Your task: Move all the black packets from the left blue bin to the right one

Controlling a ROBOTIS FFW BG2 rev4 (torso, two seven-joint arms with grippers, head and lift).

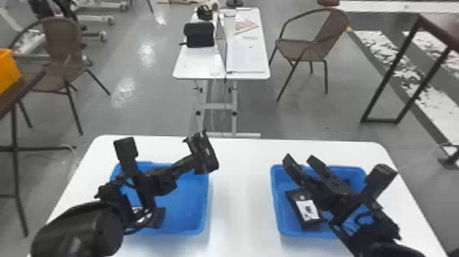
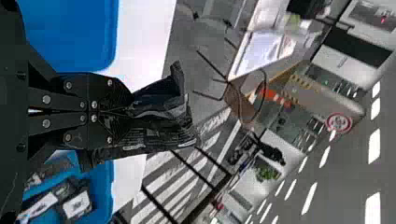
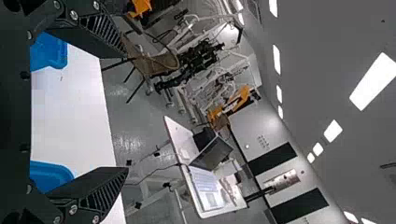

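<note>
Head view has a black packet point(image 1: 207, 155) grasped by the left gripper point(image 1: 195, 163), near the far right corner of the left blue bin point(image 1: 191, 205); another packet point(image 1: 308, 210) lies in the right blue bin point(image 1: 275, 191); over it, the right gripper point(image 1: 300, 160) is released.

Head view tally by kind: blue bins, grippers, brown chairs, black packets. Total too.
Blue bins: 2 (left bin, right bin)
Grippers: 2 (left gripper, right gripper)
Brown chairs: 2
Black packets: can't tell, partly hidden
Total: 6, without packets
</note>
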